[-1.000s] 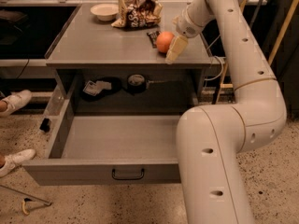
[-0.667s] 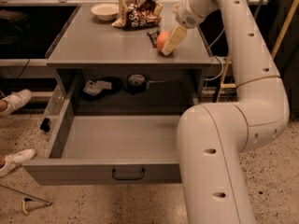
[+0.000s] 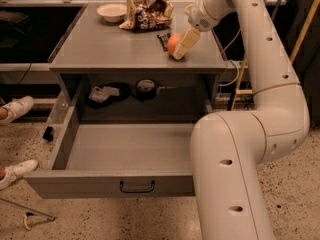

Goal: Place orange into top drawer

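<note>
While the top drawer (image 3: 75, 185) stands open at the near side, the orange (image 3: 172, 43) rests on the right of the cabinet top (image 3: 115, 51), beside the open gripper (image 3: 179, 48).

Orange (image 3: 172, 41), seemingly touching the claw (image 3: 176, 50); top drawer (image 3: 90, 185) stands open.

High frontal view, claw (image 3: 179, 48) upper right
</note>
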{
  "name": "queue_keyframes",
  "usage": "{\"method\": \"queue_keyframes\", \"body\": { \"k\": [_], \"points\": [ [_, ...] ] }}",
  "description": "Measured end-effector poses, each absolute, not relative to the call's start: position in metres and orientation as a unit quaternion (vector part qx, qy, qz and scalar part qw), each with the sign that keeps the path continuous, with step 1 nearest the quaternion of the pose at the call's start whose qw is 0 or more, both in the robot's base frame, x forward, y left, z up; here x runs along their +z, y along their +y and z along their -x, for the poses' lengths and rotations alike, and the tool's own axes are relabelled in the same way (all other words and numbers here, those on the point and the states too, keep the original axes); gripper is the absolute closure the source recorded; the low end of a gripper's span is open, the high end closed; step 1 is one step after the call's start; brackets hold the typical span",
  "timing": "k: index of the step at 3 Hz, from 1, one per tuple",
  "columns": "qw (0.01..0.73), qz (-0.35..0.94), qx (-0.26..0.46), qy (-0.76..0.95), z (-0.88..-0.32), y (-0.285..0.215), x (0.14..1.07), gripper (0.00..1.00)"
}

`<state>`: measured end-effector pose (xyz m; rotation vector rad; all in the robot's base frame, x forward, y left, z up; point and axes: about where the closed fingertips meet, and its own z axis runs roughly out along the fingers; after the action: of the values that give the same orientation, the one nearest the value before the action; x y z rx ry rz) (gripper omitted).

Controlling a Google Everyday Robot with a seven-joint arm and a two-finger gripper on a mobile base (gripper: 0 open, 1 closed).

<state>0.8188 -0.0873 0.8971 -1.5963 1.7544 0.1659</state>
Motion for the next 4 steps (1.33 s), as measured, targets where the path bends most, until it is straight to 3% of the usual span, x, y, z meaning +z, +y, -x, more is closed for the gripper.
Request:
{"method": "queue_keyframes", "body": {
  "k": [4],
  "points": [
    [0.351, 0.623, 0.090, 0.693, -0.824, -0.074, 0.859, 0.00]
  ]
}}
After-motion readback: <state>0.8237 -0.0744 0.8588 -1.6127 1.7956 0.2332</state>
